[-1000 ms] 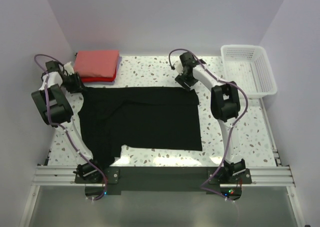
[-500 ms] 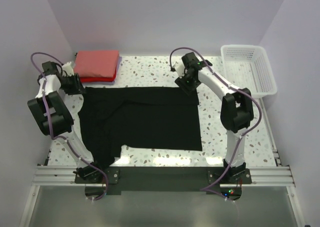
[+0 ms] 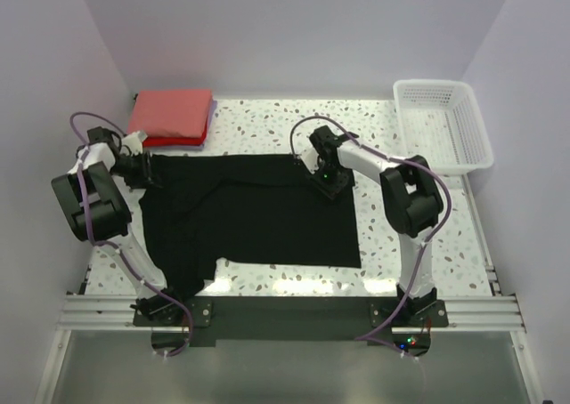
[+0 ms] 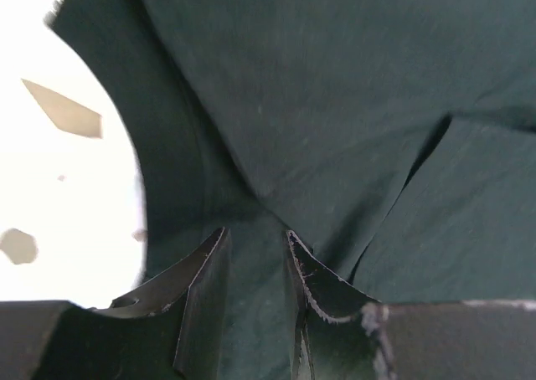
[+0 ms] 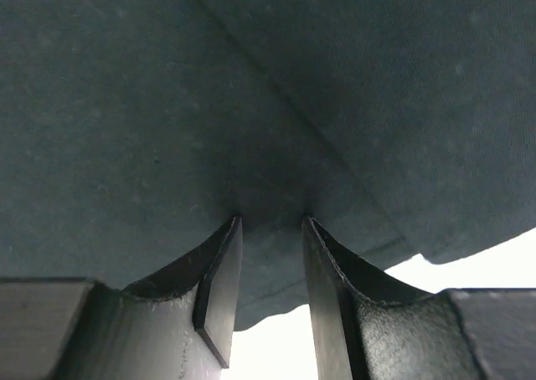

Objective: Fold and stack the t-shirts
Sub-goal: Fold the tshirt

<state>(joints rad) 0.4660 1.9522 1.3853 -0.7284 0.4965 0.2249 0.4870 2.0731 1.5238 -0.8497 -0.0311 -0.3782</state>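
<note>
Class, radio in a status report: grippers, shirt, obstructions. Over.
Left gripper pinching black t-shirt, far left. Right gripper pinching it, far right. Shirt spread out. Nothing on it.

A black t-shirt [image 3: 258, 213] lies spread on the speckled worktop [image 3: 267, 124], the left gripper [image 3: 147, 168] at its far-left corner and the right gripper [image 3: 328, 180] on its right part. Folded coral-red t-shirts [image 3: 171, 115] sit beyond, and a white basket [image 3: 472, 137] stands far right.

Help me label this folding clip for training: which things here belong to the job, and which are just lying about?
Belongs to the job:
- black cloth t-shirt, spread flat
- folded coral-red cloth t-shirts, stacked at the far left
- left claw and right claw, both on the black cloth

Just lying about:
- white plastic lattice basket, at the far right
</note>
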